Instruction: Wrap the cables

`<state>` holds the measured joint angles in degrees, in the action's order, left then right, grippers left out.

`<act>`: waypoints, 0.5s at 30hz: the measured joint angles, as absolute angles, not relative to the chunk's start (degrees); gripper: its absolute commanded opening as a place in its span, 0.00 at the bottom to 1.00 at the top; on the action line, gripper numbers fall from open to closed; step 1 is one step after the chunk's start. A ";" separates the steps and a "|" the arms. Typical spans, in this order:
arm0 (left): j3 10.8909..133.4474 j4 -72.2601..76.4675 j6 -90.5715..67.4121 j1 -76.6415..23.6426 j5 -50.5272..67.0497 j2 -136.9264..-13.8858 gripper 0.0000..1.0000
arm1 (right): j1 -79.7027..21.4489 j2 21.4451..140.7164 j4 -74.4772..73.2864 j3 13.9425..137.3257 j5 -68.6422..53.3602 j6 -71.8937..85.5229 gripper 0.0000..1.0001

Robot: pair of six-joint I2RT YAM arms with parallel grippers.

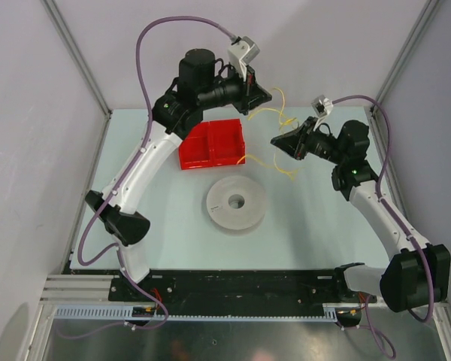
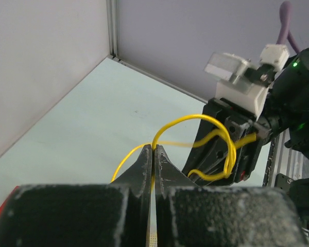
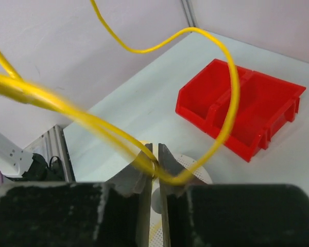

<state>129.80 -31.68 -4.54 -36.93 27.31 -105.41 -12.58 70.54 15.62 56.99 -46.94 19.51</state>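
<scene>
The left pincer (image 2: 153,150) is clamped shut on 1 strand of the yellow cable (image 2: 193,116). The right pincer (image 3: 155,157) seems to pinch 2 strands, though blur hides the contact. The loops hang slack between them, off the bench (image 1: 316,218), probably ready for winding onto the white spool (image 1: 236,203) beneath the right pincer.

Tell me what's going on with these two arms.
Both arms are handling one thin yellow cable. The left gripper and right gripper are each shut on it, holding it up in loose loops between them above the far side of the table, beside the red bin. The white spool lies flat nearer the arms, no cable wound on it.
</scene>
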 measured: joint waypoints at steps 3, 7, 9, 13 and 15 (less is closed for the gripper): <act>127.59 -31.05 -2.57 -36.84 27.00 -105.16 0.00 | -12.10 70.04 16.69 56.93 -47.11 21.23 0.01; 121.05 -30.35 6.68 -36.47 24.25 -104.57 0.00 | -10.68 66.08 16.64 56.34 -48.60 23.20 0.00; 117.58 -30.17 11.20 -36.10 22.87 -104.55 0.00 | -9.45 62.61 16.67 56.31 -49.30 24.03 0.00; 111.53 -30.89 18.00 -33.85 21.45 -104.90 0.00 | -4.45 55.86 16.82 56.95 -50.59 24.84 0.00; 110.76 -31.03 19.57 -32.01 21.76 -105.08 0.00 | 0.32 54.30 16.97 57.71 -51.59 24.99 0.00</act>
<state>110.76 -31.03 19.57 -32.01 21.76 -105.08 0.32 54.30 16.97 57.71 -51.59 24.99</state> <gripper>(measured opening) 0.008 0.034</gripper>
